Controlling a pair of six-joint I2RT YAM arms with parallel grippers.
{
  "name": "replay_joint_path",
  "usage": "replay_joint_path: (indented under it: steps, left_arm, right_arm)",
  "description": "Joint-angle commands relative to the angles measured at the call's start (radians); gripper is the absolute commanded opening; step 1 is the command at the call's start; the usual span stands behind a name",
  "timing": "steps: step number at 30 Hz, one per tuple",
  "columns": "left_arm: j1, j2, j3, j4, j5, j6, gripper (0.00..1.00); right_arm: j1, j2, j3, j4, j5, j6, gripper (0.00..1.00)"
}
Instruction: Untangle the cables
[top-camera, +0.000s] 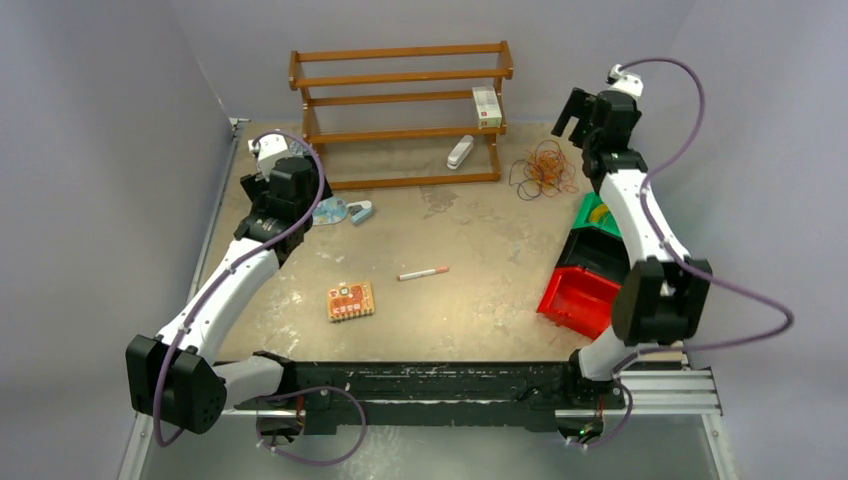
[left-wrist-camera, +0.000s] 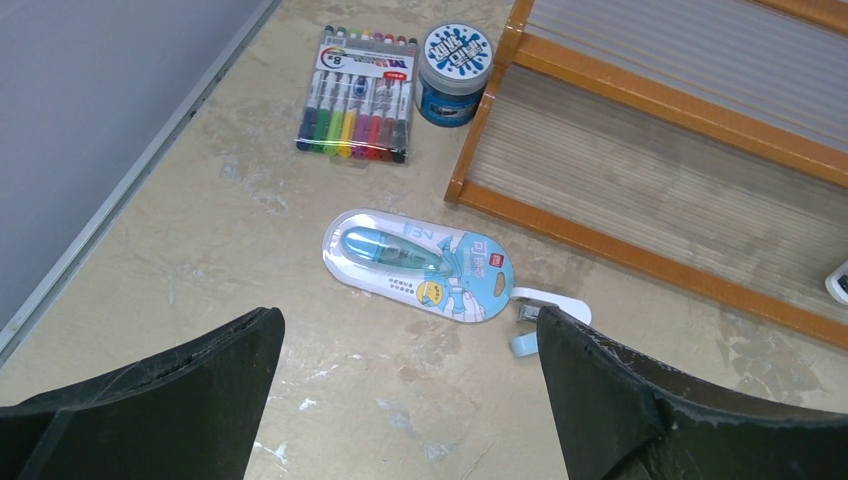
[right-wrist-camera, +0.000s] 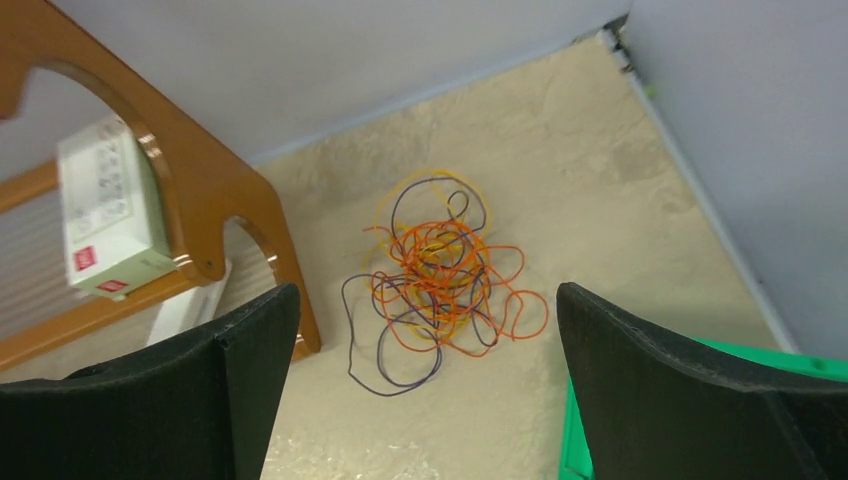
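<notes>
**Fingers (left-wrist-camera: 200, 390) spread wide on both grippers, cables (right-wrist-camera: 440, 285) heaped beside the rack (top-camera: 400, 95)**

Both black fingers of the left gripper (left-wrist-camera: 405, 330) stand far apart at the lower corners of the left wrist view, with nothing between them but bare table (top-camera: 480, 250). Just above that gap lies a packaged correction tape (left-wrist-camera: 420, 265), with a small white and blue clip (left-wrist-camera: 545, 310) at its right end. A marker pack (left-wrist-camera: 355, 95) and a blue jar (left-wrist-camera: 455, 62) sit side by side at the top of that frame, beside the rack's left post.

The right gripper (right-wrist-camera: 428, 295) is spread just as wide and grips nothing. In the right wrist view the cables fill the centre of the frame. They form one loose tangle of orange, yellow and dark strands lying flat on the table, and no strand touches either finger. A white box (right-wrist-camera: 105, 215) stands on a rack shelf at the left edge, and a green bin (right-wrist-camera: 680, 440) shows at the lower right.

In the top view the tangle sits right of centre in the upper half, just right of the rack's right post and near the back wall. The green bin and a red bin (top-camera: 580, 298) lie below it along the right side. A pen (top-camera: 423, 272) and an orange card (top-camera: 350, 300) lie well apart from the tangle, near the middle of the frame.
</notes>
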Motion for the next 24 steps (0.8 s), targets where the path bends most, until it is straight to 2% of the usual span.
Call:
replay_joint_path:
  steps: [1, 4, 8, 15, 20, 24]
  left_arm:
    - [-0.003, -0.031, 0.038, 0.050, 0.027, 0.007, 0.97]
    - [-0.003, -0.046, 0.038, 0.046, 0.010, 0.010, 0.97]
    - [-0.003, -0.055, 0.032, 0.051, 0.013, 0.011, 0.97]
    - [-0.003, -0.060, 0.028, 0.057, 0.023, 0.015, 0.97]
    - [-0.003, -0.060, 0.026, 0.061, 0.032, 0.015, 0.97]
    - [-0.004, -0.062, 0.024, 0.062, 0.038, 0.015, 0.97]
  right_arm:
    - [-0.013, 0.173, 0.159, -0.101, -0.082, -0.024, 0.99]
    - [-0.018, 0.311, 0.272, -0.134, -0.100, -0.047, 0.99]
    - [-0.024, 0.474, 0.410, -0.169, -0.025, -0.070, 0.99]
    - [-0.055, 0.718, 0.649, -0.246, -0.117, -0.089, 0.99]
    - [-0.058, 0.813, 0.730, -0.262, -0.194, -0.141, 0.99]
    - [-0.058, 0.829, 0.728, -0.236, -0.257, -0.158, 0.97]
